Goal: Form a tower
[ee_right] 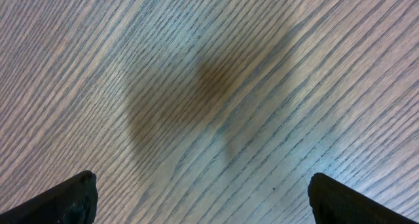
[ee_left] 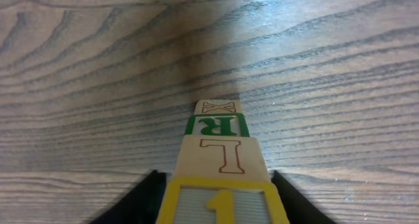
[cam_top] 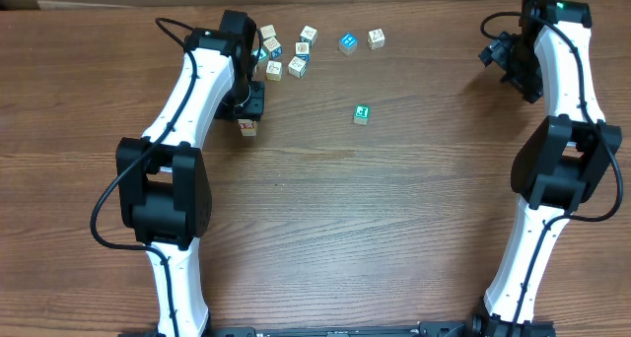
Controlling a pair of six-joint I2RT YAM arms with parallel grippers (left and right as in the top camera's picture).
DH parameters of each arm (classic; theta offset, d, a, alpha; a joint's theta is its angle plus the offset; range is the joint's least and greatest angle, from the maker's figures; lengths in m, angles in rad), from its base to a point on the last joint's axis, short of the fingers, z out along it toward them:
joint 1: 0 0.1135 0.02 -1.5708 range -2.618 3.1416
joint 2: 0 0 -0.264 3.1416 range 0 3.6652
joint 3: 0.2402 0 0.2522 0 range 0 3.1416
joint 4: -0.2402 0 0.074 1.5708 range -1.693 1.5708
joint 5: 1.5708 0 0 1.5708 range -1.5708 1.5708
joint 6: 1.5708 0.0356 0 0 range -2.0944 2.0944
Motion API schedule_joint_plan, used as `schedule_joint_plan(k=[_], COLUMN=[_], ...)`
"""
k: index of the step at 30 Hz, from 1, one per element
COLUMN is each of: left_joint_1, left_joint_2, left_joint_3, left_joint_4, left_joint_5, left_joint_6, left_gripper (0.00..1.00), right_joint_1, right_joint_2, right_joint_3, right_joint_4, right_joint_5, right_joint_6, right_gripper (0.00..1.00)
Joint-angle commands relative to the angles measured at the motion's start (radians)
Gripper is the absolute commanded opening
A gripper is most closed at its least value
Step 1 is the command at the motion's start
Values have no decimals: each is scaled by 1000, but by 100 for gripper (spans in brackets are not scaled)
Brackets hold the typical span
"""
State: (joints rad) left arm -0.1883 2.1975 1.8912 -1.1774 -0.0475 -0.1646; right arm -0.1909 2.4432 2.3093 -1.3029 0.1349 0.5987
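Note:
The tower stands on the table at the left, under my left gripper. In the left wrist view I look down the tower: a yellow-framed "1" cube is on top, then a red "L" face, a green "R" face and an "X" face at the bottom. My left gripper has one black finger on each side of the top cube, close against it; whether they still press it does not show. My right gripper hangs open at the far right, over bare wood.
Several loose alphabet cubes lie just behind and right of the tower. Two more, a blue cube and a pale cube, lie farther right. A green cube sits alone mid-table. Cables trail from both arms.

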Motion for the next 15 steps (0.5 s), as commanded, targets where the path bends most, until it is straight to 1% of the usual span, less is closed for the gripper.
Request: schedule_joint_plan(k=[1,3,5,10,15], left_joint_1=[-2,-2,-2,3,26], left_joint_2=[-10,-10,-10,-10,-10], left_joint_3=[-5,-5,-3,68,224], left_joint_4=[0,2,5,5,-15], left_joint_5=[-11,-10,-8,-8,-7], left_joint_6=[8,8,8,3,-23], left_gripper=[66,88,100,100,100], right_joint_1=[-3,-3,-3,-3,-3], right_joint_2=[-49,-49,-49,-49,-49], right_joint_3=[9,9,9,9,9], right_joint_4=[1,1,1,1,1], right_joint_5=[3,3,3,3,3], right_joint_6=[-1,-1,0,-1,-1], right_gripper=[100,100,100,100,100])
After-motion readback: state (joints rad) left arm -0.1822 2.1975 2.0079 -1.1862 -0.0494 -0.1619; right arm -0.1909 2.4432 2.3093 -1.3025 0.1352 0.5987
